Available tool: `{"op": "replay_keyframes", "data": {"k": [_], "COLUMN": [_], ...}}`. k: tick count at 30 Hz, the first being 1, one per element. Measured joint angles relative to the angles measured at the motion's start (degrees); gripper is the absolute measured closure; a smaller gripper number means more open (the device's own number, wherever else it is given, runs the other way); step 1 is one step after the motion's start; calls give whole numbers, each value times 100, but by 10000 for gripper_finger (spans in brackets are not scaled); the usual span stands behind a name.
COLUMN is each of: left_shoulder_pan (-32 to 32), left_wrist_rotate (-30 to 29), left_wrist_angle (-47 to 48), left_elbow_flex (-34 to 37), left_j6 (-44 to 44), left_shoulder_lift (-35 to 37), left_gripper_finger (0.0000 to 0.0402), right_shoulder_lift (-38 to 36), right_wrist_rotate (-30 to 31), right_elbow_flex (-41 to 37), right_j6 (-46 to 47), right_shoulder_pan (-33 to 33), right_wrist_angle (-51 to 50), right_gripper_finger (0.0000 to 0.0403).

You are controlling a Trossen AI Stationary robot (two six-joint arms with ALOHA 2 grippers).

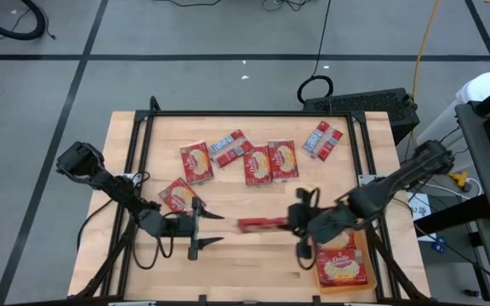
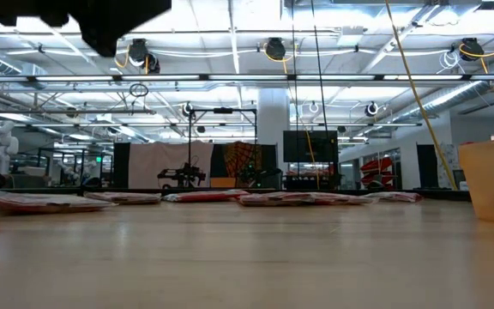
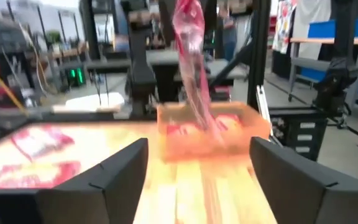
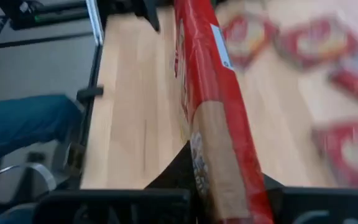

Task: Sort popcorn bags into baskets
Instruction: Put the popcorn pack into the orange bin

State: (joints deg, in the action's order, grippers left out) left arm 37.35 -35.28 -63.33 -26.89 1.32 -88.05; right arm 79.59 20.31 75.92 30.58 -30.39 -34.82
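High above the wooden table (image 1: 253, 229), a popcorn bag (image 1: 262, 224) is gripped edge-up by the right gripper (image 1: 294, 223). The orange basket (image 1: 343, 265) is seen lower right of it, close by. The left gripper (image 1: 201, 228) is held wide open at lower left.

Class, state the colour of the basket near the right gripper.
Orange; the basket shows best in the high view.

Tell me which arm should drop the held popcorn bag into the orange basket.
The right. Its gripper is shut on the flat red popcorn bag, right beside the shallow orange rectangular basket. The left gripper hangs open and empty across the table.
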Motion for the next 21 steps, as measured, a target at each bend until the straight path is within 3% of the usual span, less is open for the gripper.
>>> {"op": "replay_keyframes", "data": {"k": [4,9,15,21], "left_shoulder_pan": [6,69,65,-15], "left_wrist_rotate": [3,10,35,52], "left_wrist_angle": [569,881,926,938], "left_elbow_flex": [2,2,2,2], "left_j6": [-662,-1237,-1324,-1214], "left_shoulder_lift": [0,0,-2,-2], "left_gripper_finger": [98,107,138,167], "right_shoulder_lift": [-476,-825,-1094,-1241], "right_wrist_rotate": [-454,-966,-1880,-1889], "right_elbow_flex": [0,0,0,0], "right_j6": [1164,2934,4405,5717], "right_shoulder_pan": [-9,-245,-809,-1408], "right_wrist_angle": [-1225,-2871,-3475,-3926], "right_gripper_finger": [386,390,388,388]}}
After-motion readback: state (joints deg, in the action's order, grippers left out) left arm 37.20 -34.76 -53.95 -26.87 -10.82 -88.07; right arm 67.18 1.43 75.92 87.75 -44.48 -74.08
